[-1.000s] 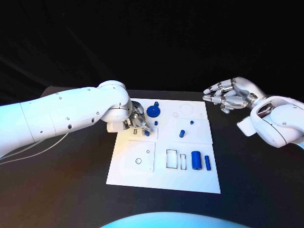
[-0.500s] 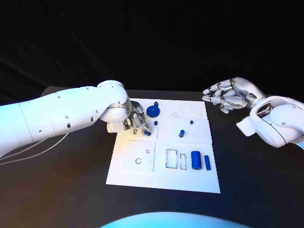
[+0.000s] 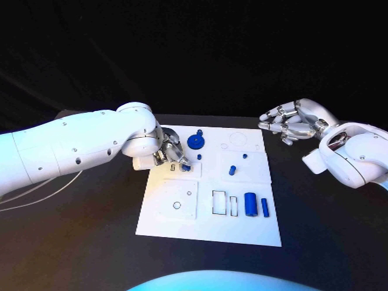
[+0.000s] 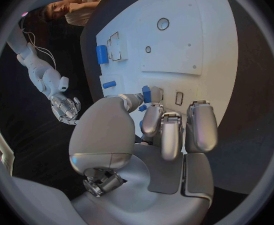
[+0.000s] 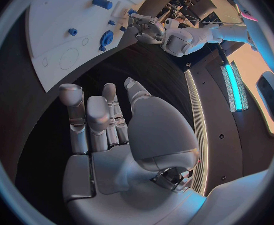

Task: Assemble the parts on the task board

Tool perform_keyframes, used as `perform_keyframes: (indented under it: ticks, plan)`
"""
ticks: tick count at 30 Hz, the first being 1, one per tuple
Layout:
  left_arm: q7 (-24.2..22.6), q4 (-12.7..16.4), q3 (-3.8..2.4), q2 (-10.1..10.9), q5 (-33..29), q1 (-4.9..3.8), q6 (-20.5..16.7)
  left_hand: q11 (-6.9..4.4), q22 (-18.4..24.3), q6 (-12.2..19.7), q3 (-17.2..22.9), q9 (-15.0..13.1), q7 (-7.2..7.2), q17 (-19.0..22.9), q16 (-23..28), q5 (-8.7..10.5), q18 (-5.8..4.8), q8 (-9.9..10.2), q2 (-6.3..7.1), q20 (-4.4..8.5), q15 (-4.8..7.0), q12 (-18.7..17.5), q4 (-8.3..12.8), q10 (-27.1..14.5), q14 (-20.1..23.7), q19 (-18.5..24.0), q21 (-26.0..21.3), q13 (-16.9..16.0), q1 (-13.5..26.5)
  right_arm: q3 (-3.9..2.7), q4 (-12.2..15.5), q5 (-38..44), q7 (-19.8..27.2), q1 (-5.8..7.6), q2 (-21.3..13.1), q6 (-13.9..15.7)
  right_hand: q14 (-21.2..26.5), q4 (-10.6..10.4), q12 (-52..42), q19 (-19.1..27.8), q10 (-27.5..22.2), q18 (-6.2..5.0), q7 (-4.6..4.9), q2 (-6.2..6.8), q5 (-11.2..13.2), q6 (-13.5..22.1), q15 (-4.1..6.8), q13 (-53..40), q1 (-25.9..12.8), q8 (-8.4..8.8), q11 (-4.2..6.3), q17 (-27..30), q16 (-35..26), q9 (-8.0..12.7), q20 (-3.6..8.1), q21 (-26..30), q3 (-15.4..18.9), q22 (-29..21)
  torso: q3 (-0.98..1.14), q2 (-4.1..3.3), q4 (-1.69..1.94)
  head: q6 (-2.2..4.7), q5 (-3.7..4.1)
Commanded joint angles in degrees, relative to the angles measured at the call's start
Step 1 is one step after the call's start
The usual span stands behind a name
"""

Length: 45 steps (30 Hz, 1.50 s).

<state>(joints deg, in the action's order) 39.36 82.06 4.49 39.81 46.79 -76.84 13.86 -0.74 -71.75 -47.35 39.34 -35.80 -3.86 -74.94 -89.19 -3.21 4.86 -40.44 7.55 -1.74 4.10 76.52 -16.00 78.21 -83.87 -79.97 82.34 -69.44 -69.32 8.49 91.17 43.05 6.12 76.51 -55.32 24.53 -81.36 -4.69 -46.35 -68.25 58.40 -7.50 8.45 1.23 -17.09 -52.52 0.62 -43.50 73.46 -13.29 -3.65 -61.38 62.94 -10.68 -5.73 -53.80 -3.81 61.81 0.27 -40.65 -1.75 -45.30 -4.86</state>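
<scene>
Left hand [image 3: 170, 156]: shifted slightly along the task board [image 3: 247, 227]; small blue part [image 4: 146, 93] pinched at its fingertips, insertion judged underway.
Right hand [image 3: 290, 121]: unmoved, fingers curled, nothing held.

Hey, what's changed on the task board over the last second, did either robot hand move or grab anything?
The left robot hand crept slightly away from the board's middle, fingers still closed round a small blue part at the task board. The right robot hand stayed raised off the board, holding nothing. The other blue parts lie as before.
</scene>
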Motion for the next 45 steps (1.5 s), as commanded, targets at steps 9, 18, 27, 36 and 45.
perform_keyframes:
  ticks: [9, 18, 27, 36, 45]
  plan:
    - [-4.76, 3.82, 0.21, 1.93, 11.38, 0.33, -7.66, -0.21, -0.3, -1.02, 11.36, -0.6, 0.51, -14.07, -0.21, -0.05, -1.1, -0.68, 1.63, 0.21, 0.16, -0.18, 12.83, 0.77, -5.82, -0.38, 0.33, 0.13, 1.2, -0.02, -0.1, 0.47, 0.18, -0.03, -0.2, 0.04, 0.06, -0.45, 0.32, -0.04, 0.31, -0.81, 0.04, -0.1, -0.44, 0.37, -0.09, 0.15, -0.45, -0.27, 0.0, 0.04, -0.41, 0.09, 0.02, 0.36, 0.06, -0.13, 0.0, 0.07, 0.07, -0.22, -0.28]
    - [-5.55, 4.29, 0.53, 1.67, 17.35, 1.29, -10.67, -0.31, -0.67, -1.23, 11.4, -0.67, 0.62, -14.06, -0.2, -0.06, -1.17, -0.74, 1.85, 0.26, 0.23, -0.31, 13.03, 0.83, -5.82, -0.58, 0.49, 0.31, 1.28, -0.02, -0.22, 0.47, 0.04, -0.03, -0.13, 0.3, -0.13, -0.56, 0.28, -0.45, 0.38, -0.69, 0.02, -0.16, -0.58, 0.37, -0.07, 0.23, -0.53, -0.32, 0.02, -0.39, -0.05, 0.1, 0.03, -0.13, 0.07, 0.25, -0.01, -0.02, -0.02, -0.43, -0.44]
    - [-5.05, 4.04, 0.6, 1.28, 19.81, 2.16, -9.51, -0.36, -0.87, -1.36, 11.42, -0.7, 0.68, -14.05, -0.2, -0.06, -1.21, -0.77, 1.93, 0.28, 0.26, -0.48, 13.05, 0.8, -5.82, -0.69, 0.57, 0.57, 1.41, -0.02, -0.14, 0.47, 0.19, -0.04, -0.16, 0.29, -0.13, -0.56, 0.28, -0.45, 0.38, -0.69, 0.02, -0.16, -0.58, 0.37, -0.07, 0.23, -0.53, -0.32, 0.02, -0.39, -0.05, 0.1, 0.03, -0.13, 0.07, 0.25, 0.03, 0.0, 0.04, -0.56, -0.34]
    - [-4.07, 3.86, 0.62, 1.39, 20.04, 2.51, -7.08, -0.39, -0.97, -1.43, 11.46, -0.72, 0.71, -14.04, -0.19, -0.06, -1.23, -0.77, 1.89, 0.29, 0.27, -0.69, 12.97, 0.71, -5.81, -0.74, 0.61, 0.88, 1.55, -0.02, -0.03, 0.47, 0.27, -0.04, -0.15, 0.18, -0.2, -0.58, 0.23, -0.53, 0.47, -0.7, -0.02, -0.17, -0.7, 0.36, -0.04, 0.29, -0.51, -0.36, 0.06, -0.33, -0.13, 0.12, 0.04, -0.08, 0.06, 0.22, 0.01, -0.05, -0.05, -0.71, -0.55]
    - [-3.58, 3.83, 0.64, 1.53, 18.99, 2.57, -5.43, -0.41, -1.06, -1.49, 11.41, -0.75, 0.77, -14.04, -0.19, -0.04, -1.25, -0.77, 2.04, 0.3, 0.29, -0.85, 12.91, 0.68, -5.81, -0.79, 0.65, 1.09, 1.8, -0.02, -0.02, 0.47, 0.3, -0.04, -0.06, 0.19, -0.3, -0.61, 0.22, -0.65, 0.52, -0.7, -0.05, -0.21, -1.14, 0.35, 0.0, 0.44, -0.43, -0.43, 0.1, -0.33, -0.21, 0.15, 0.08, 0.04, -0.01, 0.14, 0.0, 0.04, 0.08, -1.02, -0.51]
